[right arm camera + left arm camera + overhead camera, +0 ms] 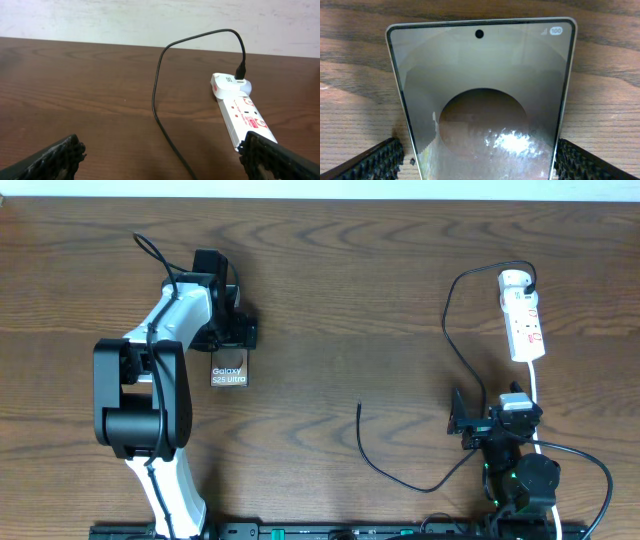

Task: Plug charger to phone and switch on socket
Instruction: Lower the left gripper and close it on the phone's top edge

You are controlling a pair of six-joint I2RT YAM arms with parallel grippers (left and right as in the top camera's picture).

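Observation:
The phone (229, 374) lies flat on the table, mostly hidden under my left gripper (232, 340), with only its lettered end showing. In the left wrist view the phone (480, 75) lies between the fingers of my left gripper (479, 165), which is open with a finger at each long side. The socket (524, 318) lies at the far right. The charger (447, 310) is plugged into its rounded end, and the free tip (359, 404) lies on the table mid-right. My right gripper (495, 418) is open and empty just below the socket. In the right wrist view, the charger (156, 95) runs between the fingers of my right gripper (162, 160), and the socket (245, 116) lies ahead to the right.
The socket's white cord (535, 385) runs down past my right gripper. A thick black arm cable (590, 470) loops at the bottom right. The table (340, 300) is dark wood.

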